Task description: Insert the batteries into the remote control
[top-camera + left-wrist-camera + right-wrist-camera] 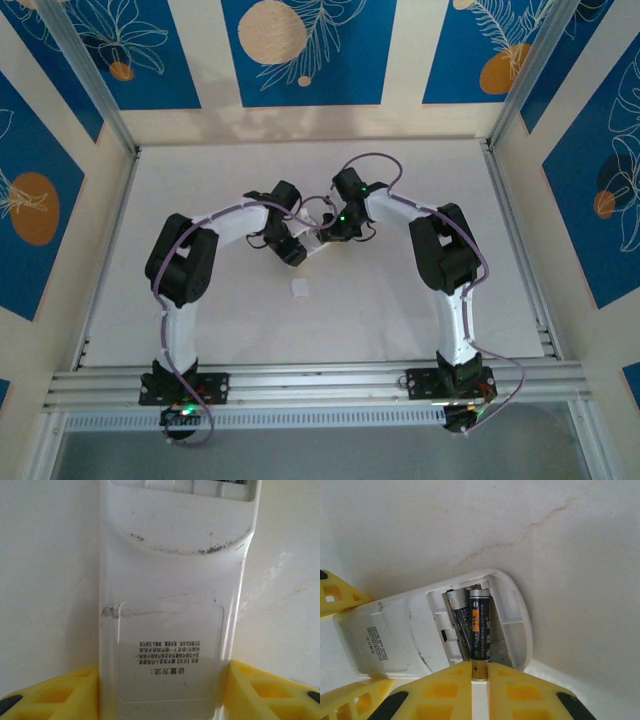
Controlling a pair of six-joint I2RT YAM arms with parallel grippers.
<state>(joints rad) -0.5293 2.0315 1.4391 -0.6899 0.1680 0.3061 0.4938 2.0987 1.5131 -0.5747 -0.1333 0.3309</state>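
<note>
Trouble is likeliest at the near end of the second battery, which is pinched between the closed fingers of the right gripper while its far end is tucked into the remote's open bay, beside the first battery. If it's let go before being pressed flat, it could be popped back out. The remote is clamped across its sides by the left gripper, mid-table, so a hard push could get it twisted in that grip.
</note>
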